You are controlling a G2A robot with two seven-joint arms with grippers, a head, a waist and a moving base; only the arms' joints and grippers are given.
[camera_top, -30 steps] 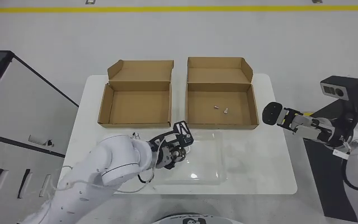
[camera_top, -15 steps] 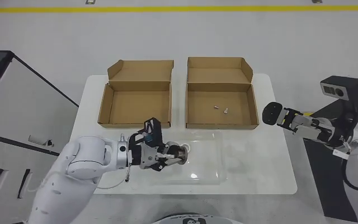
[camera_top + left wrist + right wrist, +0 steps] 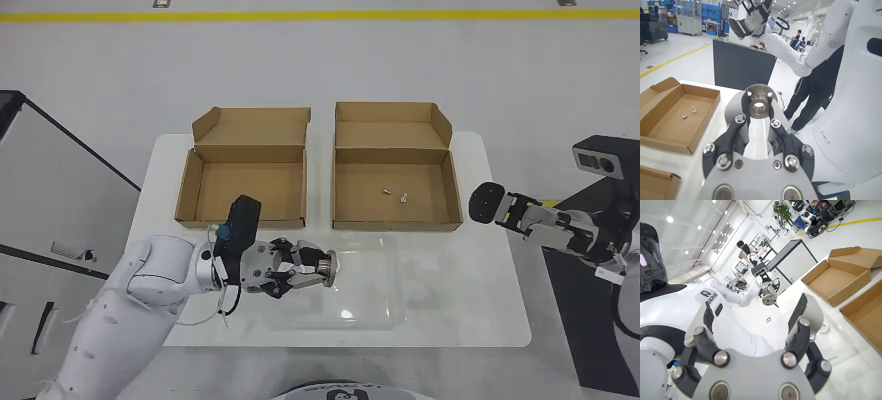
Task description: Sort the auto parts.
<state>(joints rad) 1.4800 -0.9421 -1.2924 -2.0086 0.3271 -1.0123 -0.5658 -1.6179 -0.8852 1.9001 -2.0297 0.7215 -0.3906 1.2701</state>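
My left gripper (image 3: 312, 268) is shut on a round metal flange (image 3: 326, 267) with a centre bore and bolt holes, held sideways above the near-left part of a clear plastic tray (image 3: 385, 300). In the left wrist view the flange (image 3: 758, 90) sits clamped between the black fingers (image 3: 738, 125). Two small screws (image 3: 396, 192) lie in the right cardboard box (image 3: 450, 195); the left cardboard box (image 3: 245, 190) is bare. My right gripper (image 3: 483, 203) stands open past the table's right side, fingers (image 3: 800, 311) wide apart with nothing between them.
A small white ring (image 3: 347, 314) lies in the clear tray near the table's front. Both boxes stand with lids folded back at the table's far side. A light grey cabinet (image 3: 40, 200) stands left of the table.
The left wrist has swung back to the left, and the gripper has turned from pointing down into the tray to lying sideways with the flange in it. The right arm has stayed still.
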